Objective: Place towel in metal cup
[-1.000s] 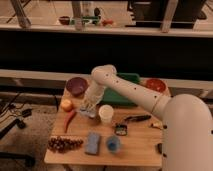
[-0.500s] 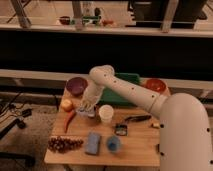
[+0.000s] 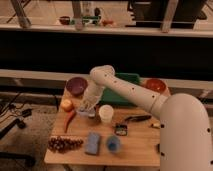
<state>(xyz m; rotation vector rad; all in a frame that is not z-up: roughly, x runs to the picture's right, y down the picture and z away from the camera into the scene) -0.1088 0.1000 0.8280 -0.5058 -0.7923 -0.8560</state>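
Note:
My gripper point(image 3: 85, 107) hangs at the left of the wooden table point(image 3: 140, 145), at the end of the white arm point(image 3: 125, 87) that reaches in from the right. It is low over a small dark cup-like thing point(image 3: 90, 114), which looks like the metal cup and is mostly hidden by the gripper. It stands between the white cup point(image 3: 105, 114) and the orange fruit point(image 3: 66, 104). A pale bit at the gripper's tip may be the towel; I cannot make it out clearly.
A purple bowl point(image 3: 76, 86), a green tray point(image 3: 125, 82) and an orange bowl point(image 3: 155, 85) stand at the back. A red chili point(image 3: 70, 120), grapes point(image 3: 64, 144), a blue sponge point(image 3: 92, 142), a blue cup point(image 3: 113, 144) and a small black item point(image 3: 120, 129) lie toward the front.
The gripper has opened over the dark cup. Nothing else on the table has moved.

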